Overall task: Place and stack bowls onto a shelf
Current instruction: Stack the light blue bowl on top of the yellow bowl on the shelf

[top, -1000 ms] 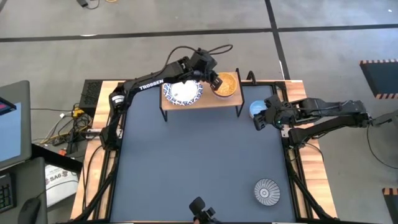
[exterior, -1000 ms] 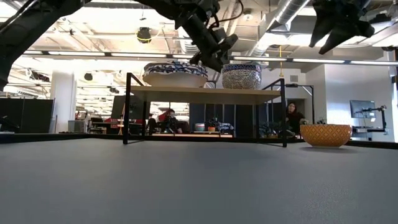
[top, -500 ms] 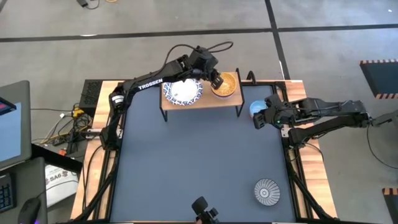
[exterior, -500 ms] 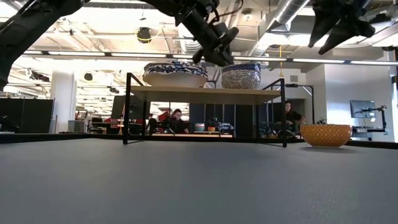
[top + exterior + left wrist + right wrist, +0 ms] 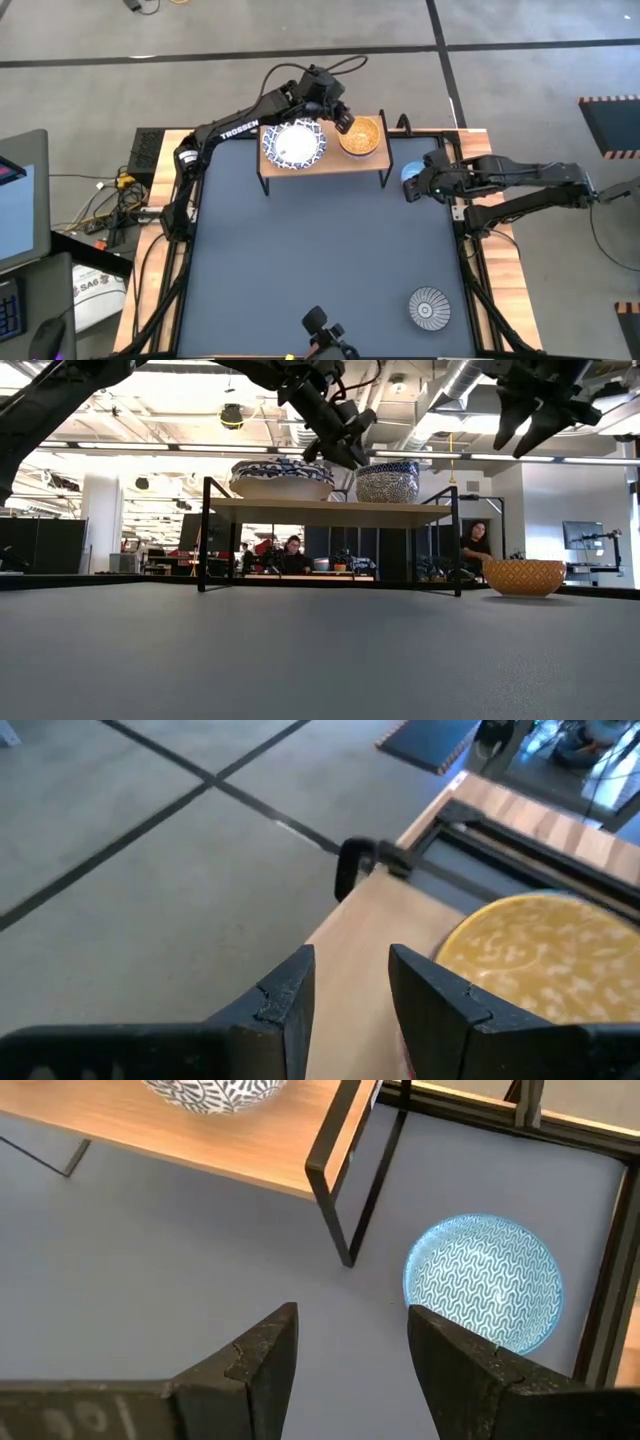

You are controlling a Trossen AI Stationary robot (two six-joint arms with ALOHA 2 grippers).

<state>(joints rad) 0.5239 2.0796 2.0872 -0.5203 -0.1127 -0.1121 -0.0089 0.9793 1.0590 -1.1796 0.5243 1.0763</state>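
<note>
The right gripper (image 5: 345,1365) hangs over the worktop (image 5: 320,260) with its fingers spread and empty; the light blue bowl (image 5: 483,1282) lies just ahead of them, off to one side, hard against the worktop's edge rail and beside a black leg of the shelf (image 5: 325,165). A descent from here could land one finger on the rim instead of straddling it, tipping or skating the bowl into the rail, or the wrist could clip the shelf leg.

The left gripper (image 5: 350,982) hovers above the shelf's back edge, fingers partly apart and gripping nothing, with the yellow bowl (image 5: 361,136) just beside them and the blue-and-white patterned bowl (image 5: 293,146) on the other side. A careless swing could nudge either bowl off the wooden top. The striped grey-blue bowl (image 5: 428,307) sits well apart, near the worktop's front.
</note>
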